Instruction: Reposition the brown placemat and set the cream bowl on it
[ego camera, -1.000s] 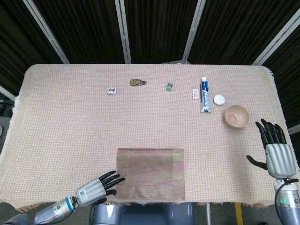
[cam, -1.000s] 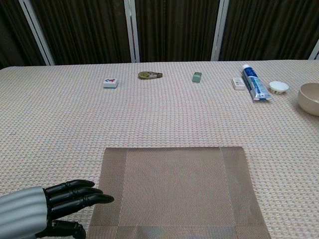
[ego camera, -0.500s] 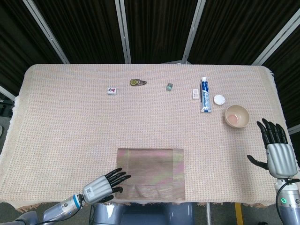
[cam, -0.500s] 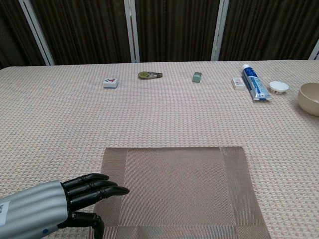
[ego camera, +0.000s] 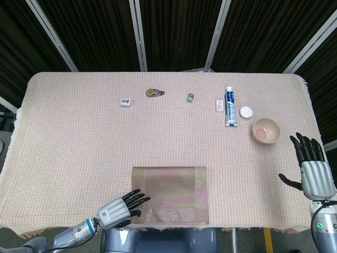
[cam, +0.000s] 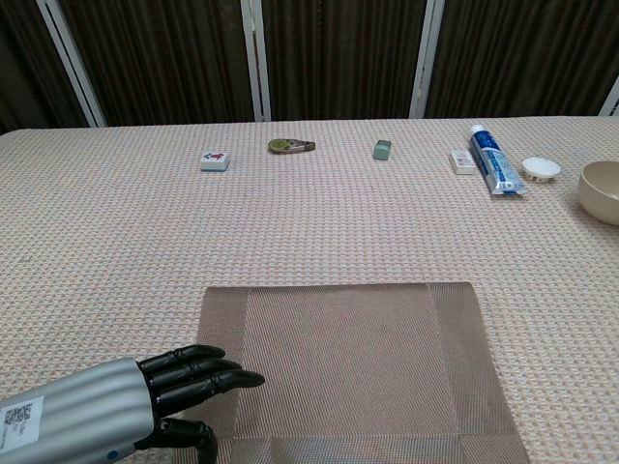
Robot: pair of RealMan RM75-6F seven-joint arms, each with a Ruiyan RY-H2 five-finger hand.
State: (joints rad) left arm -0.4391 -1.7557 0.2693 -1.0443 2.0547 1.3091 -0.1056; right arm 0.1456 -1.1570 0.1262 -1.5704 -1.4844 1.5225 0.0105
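Note:
The brown placemat (ego camera: 169, 194) (cam: 353, 367) lies flat at the table's near edge, centre. My left hand (ego camera: 122, 207) (cam: 145, 396) reaches over the mat's near left corner, fingers stretched out together and thumb tucked below; whether it touches the mat I cannot tell. The cream bowl (ego camera: 266, 130) (cam: 603, 190) stands upright and empty at the right side of the table. My right hand (ego camera: 310, 167) hovers open with fingers spread, just right of and nearer than the bowl, apart from it; the chest view does not show it.
Along the far side lie a mahjong tile (ego camera: 126, 101), a tape dispenser (ego camera: 154, 93), a small green block (ego camera: 190, 97), a white eraser (ego camera: 219, 106), a toothpaste tube (ego camera: 230, 106) and a white cap (ego camera: 246, 112). The woven tablecloth (ego camera: 79, 142) covers the table.
My left hand has slid rightward from beside the placemat to over its near left corner. My right hand has drifted slightly to the right. The placemat has shifted slightly to the right; the bowl has not moved.

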